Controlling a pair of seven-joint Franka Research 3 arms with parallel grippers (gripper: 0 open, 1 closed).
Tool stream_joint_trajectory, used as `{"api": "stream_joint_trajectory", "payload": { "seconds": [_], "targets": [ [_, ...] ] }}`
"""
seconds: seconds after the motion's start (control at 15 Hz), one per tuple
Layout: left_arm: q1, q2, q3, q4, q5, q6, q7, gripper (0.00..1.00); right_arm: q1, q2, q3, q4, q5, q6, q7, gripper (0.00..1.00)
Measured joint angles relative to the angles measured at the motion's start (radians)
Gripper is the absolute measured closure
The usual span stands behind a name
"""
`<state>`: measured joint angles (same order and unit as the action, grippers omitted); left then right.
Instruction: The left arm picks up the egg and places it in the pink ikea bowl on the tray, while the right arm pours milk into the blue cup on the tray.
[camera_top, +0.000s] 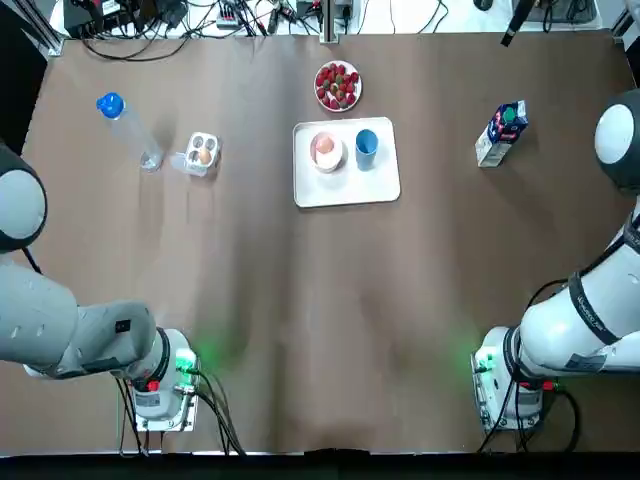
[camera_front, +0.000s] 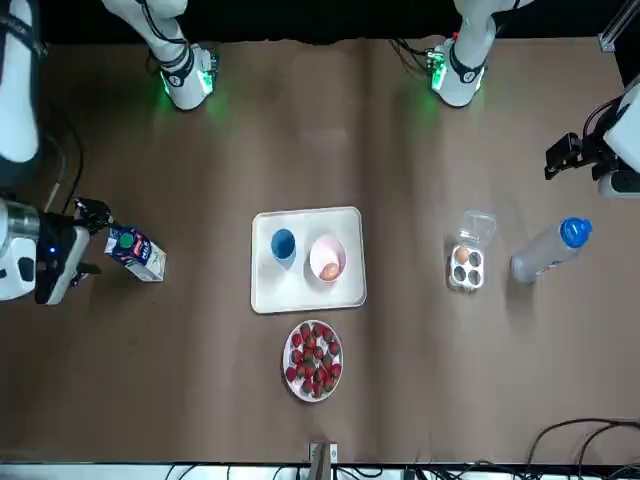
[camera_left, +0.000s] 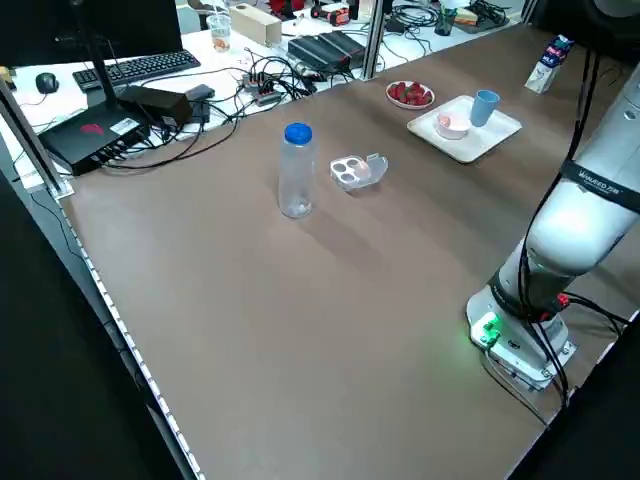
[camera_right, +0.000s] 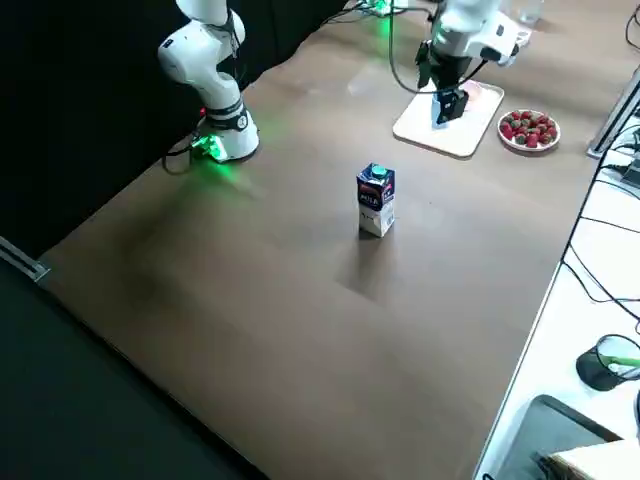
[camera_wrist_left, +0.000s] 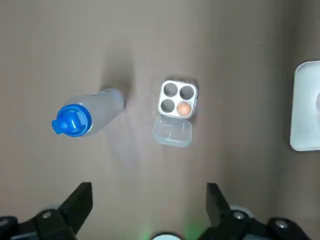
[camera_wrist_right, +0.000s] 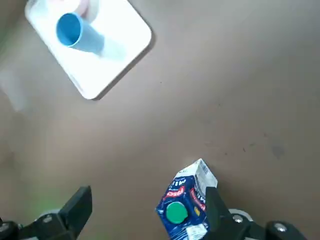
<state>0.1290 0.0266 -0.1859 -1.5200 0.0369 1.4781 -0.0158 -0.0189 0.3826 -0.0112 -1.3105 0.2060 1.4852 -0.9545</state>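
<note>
Left gripper (camera_wrist_left: 147, 194) spread, high over the table (camera_wrist_left: 240, 60) — egg (camera_wrist_left: 183, 109) sits ahead of it in its carton (camera_wrist_left: 170, 100), a second egg (camera_top: 324, 146) already in the bowl (camera_top: 339, 160). Right gripper (camera_wrist_right: 147, 196) spread too; milk (camera_wrist_right: 186, 207) stands hard by one finger — a straight descent could clip and topple it.

You have even, fairly bright light from overhead on the brown table (camera_top: 260, 300), so shadows stay soft. The water bottle (camera_left: 297, 170) throws a faint one on the tabletop beside it, and the milk carton (camera_right: 376, 200) a pale one. Green glow from the lamps on the left arm's base (camera_top: 185, 360) and the right arm's base (camera_top: 485, 362) spills onto the table. The white tray (camera_wrist_right: 115, 55) looks nearly washed out in the right wrist view. Off the table's left edge in the right side view all is black, perhaps simply unlit.
</note>
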Motion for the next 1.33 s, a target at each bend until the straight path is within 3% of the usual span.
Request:
{"api": "stream_joint_trajectory", "payload": {
  "seconds": [0.73,1.33],
  "targets": [
    [0.001,-0.014,-0.003,0.001,0.000,0.000,0.000,0.00,0.083,-0.121,-0.002,-0.014,-0.076,-0.034,0.726,0.00],
    [-0.001,-0.030,-0.014,0.001,0.000,-0.025,0.001,0.00,0.055,-0.350,-0.011,-0.281,-0.078,0.055,0.914,0.00]
  ]
}}
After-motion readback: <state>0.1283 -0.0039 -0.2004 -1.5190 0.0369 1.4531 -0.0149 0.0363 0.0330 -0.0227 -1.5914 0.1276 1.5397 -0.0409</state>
